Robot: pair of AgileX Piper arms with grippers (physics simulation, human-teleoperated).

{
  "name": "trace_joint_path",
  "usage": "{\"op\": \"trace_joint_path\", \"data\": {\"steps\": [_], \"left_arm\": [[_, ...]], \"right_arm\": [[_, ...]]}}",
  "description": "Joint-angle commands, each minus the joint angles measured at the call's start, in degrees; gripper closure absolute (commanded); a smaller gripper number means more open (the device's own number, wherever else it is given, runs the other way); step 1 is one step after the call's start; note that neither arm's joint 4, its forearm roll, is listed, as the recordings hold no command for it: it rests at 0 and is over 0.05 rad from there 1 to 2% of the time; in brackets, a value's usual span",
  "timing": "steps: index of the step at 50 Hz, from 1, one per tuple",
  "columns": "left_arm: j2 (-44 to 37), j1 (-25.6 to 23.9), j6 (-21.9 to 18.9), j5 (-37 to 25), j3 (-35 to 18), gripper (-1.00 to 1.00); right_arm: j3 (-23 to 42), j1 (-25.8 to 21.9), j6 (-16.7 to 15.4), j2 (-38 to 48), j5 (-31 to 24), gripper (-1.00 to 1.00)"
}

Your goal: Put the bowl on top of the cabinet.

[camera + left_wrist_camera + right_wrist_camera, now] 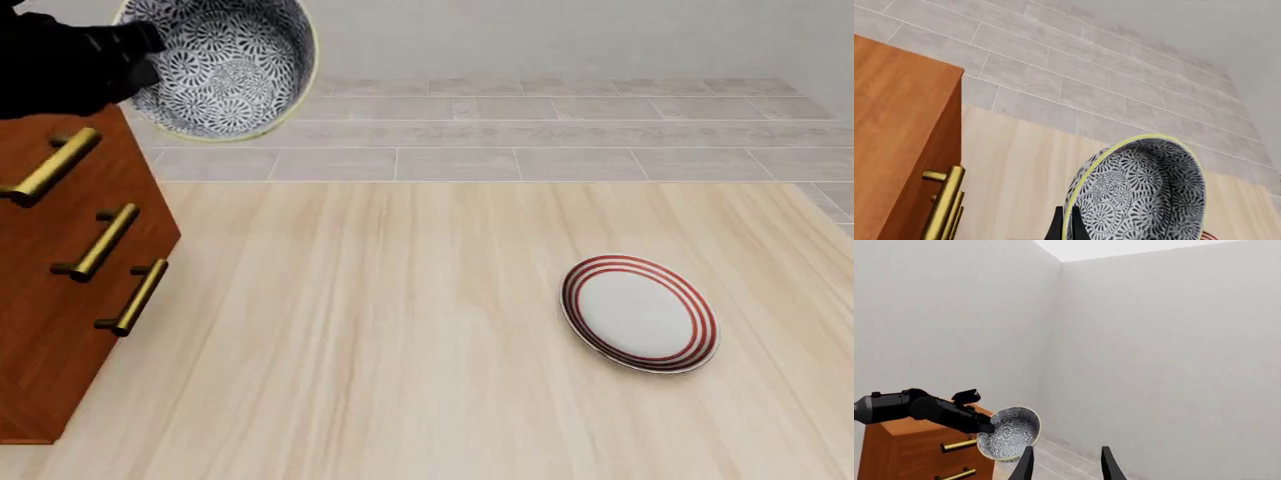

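Observation:
The blue-and-white patterned bowl [234, 65] hangs in the air, tipped on its side with its opening toward the front camera. It is just off the upper right corner of the reddish-brown cabinet [54, 290]. My left gripper [144, 42] is shut on the bowl's rim. In the left wrist view its dark fingers [1056, 227] clamp the pale rim of the bowl [1141, 192], with the cabinet [901, 130] and its brass handles [947, 200] beside it. My right gripper [1066, 467] is open and empty, raised high; it looks across at the bowl [1011, 432] and cabinet [907, 452].
A flat white plate with red rings [638, 313] lies on the wooden table [400, 350] at the right. The cabinet stands on the table's left side, its three brass handles [100, 240] facing right. A tiled floor and pale walls lie beyond.

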State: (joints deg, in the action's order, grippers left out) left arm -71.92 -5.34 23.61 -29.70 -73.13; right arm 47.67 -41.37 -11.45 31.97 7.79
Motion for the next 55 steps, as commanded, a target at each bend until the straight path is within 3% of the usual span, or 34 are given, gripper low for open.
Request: {"op": "trace_joint_path", "data": {"steps": [1,3,6,8,20,33,49,55], "left_arm": [[-0.67,0.94,1.39,-2.44,-2.64,1.0],[0.23,2.83,0.75,-3.04,-2.74,1.0],[-0.69,1.44,2.92,-4.01,-3.79,1.0],[-0.46,2.38,1.5,-4.72,-4.84,1.0],[-0.48,4.02,2.88,-6.6,-5.97,1.0],[-0.12,4.99,3.22,-8.02,-7.52,1.0],[4.06,13.87,-1.15,-10.82,-8.61,1.0],[4.65,14.89,-1.89,-10.92,-8.68,1.0]], "right_arm": [[-0.07,0.59,0.82,0.37,0.5,-1.0],[0.03,0.84,1.12,0.38,0.38,-1.0],[0.04,1.0,1.18,0.12,0.2,-1.0],[0.15,1.13,1.29,-0.08,-0.05,-1.0],[0.15,1.22,1.5,-0.37,-0.26,-1.0],[-0.03,-1.29,1.9,-0.35,-0.67,-1.0],[-0.07,-2.92,0.85,-0.76,-1.02,-1.0],[0.01,-3.06,0.78,-0.87,-1.15,-1.0]]}}
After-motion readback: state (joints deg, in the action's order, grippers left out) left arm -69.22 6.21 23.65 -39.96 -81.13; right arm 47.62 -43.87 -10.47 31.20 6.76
